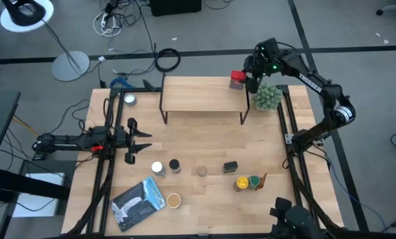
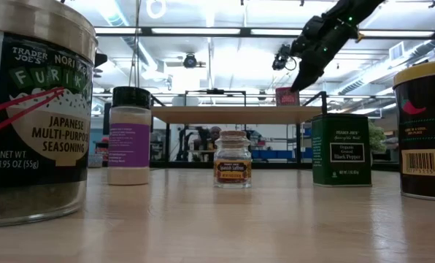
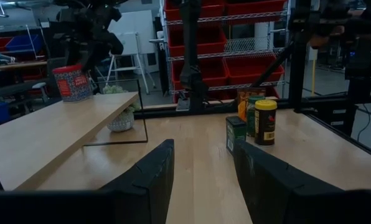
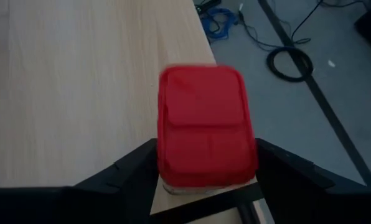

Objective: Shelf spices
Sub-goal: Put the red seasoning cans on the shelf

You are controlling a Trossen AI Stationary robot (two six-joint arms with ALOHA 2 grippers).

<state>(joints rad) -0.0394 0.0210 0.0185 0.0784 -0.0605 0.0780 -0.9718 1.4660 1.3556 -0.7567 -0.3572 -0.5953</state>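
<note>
Right pincer (image 4: 204, 180), fingers apart, is releasing the red tin (image 4: 205, 127) on the shelf (image 1: 198, 94) corner; next, lift clear.

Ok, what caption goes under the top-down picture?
Right pincer setting a red-lidded jar on the shelf's corner.

High view straight down, low view level across table – both show shelf (image 1: 202, 94)

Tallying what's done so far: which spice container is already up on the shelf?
The red-lidded tin, at the right end of the shelf, between the right gripper's fingers. All others stand on the table.
</note>
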